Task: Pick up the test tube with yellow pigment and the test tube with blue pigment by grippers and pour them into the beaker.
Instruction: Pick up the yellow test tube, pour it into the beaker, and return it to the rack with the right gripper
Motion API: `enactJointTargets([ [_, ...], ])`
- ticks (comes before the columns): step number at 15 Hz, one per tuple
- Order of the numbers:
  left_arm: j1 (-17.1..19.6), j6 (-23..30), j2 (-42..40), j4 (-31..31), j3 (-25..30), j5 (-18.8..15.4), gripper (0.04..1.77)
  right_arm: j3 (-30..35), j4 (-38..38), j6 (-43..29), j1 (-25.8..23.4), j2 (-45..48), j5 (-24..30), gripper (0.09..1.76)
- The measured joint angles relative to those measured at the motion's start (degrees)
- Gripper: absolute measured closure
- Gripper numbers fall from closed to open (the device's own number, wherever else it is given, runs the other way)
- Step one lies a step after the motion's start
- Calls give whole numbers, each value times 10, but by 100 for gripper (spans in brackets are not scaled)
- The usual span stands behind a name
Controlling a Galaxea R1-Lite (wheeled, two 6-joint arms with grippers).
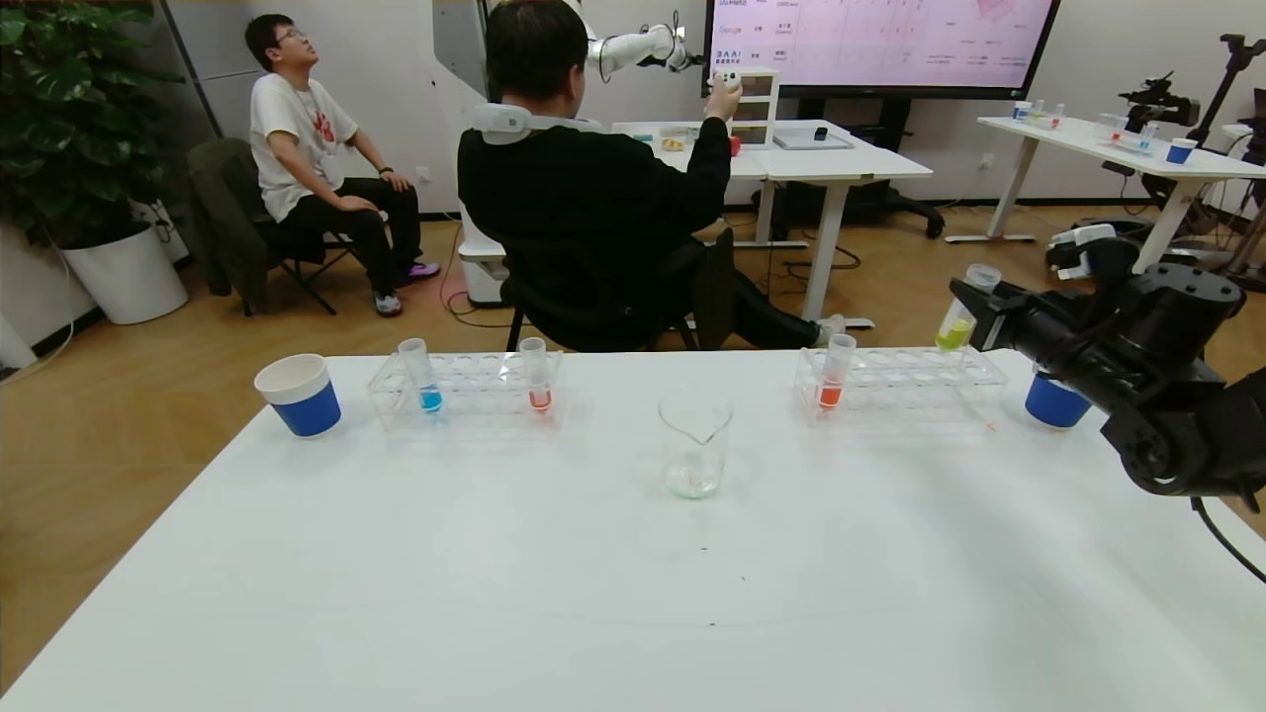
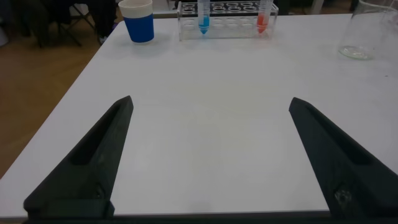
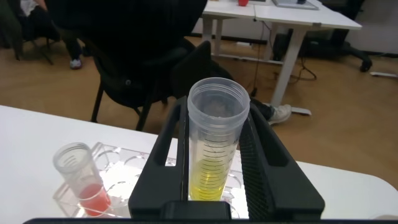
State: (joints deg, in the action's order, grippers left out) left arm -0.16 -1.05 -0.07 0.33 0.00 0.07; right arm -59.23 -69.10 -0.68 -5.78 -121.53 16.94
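- A potted plant stands in the far left corner on the wood floor, and a man in a white tee slumps in a chair beside it, head tipped back.
- On the white worktop, a blue cup sits at the far left edge.
- Just right of it is a clear rack holding the blue tube and an orange tube, both upright.
- The left hand hovers low over bare worktop near the front, jaws spread wide, holding nothing; the head view does not show it.
- Behind the worktop a person in black sits facing away, one arm raised toward a far desk under a big wall screen.
- The beaker stands mid-worktop, apart from both racks.
- A second rack on the right holds another orange tube.
- The right hand is above that rack's right end, clamped on the yellow tube, which is lifted clear and slightly tilted.
- A second blue cup sits partly hidden behind the right arm.
- Far right, another desk carries more cups and tubes.
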Motion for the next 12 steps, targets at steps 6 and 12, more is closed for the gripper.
enactJointTargets([
  [6, 0, 0, 0, 0, 0, 0, 6, -73, 197, 0, 85, 88, 74, 136],
  [12, 0, 0, 0, 0, 0, 0, 6, -120, 196, 87, 206, 84, 105, 136],
])
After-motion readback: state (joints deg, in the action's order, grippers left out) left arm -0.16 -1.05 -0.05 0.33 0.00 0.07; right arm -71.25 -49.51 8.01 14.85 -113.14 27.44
